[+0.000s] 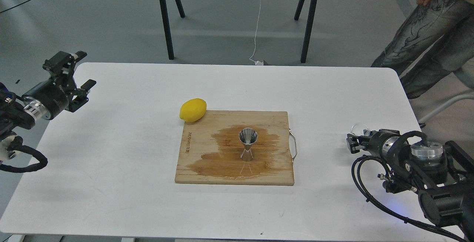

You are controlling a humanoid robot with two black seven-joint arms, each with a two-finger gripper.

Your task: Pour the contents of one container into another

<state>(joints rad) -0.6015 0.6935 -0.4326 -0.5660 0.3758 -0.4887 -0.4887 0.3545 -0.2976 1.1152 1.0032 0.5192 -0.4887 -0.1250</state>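
White table point(111, 160) carries a wet-stained wooden board point(274, 175) with the steel jigger point(248, 145) upright mid-board and a lemon point(193, 109) at its far-left corner. Left gripper point(78, 70) hangs spread and empty over the table's left edge. Right gripper point(356, 140) sits end-on beside a clear glass vessel point(360, 128); whether it grips the half-hidden glass is unclear.

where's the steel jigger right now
In the head view, the jigger stands upright mid-table on the wet cutting board, right of the lemon.

Steel jigger point(248, 145) upright, mid wet cutting board point(207, 175). Clear glass vessel point(360, 128) at right table edge, apparently within right gripper point(353, 142).
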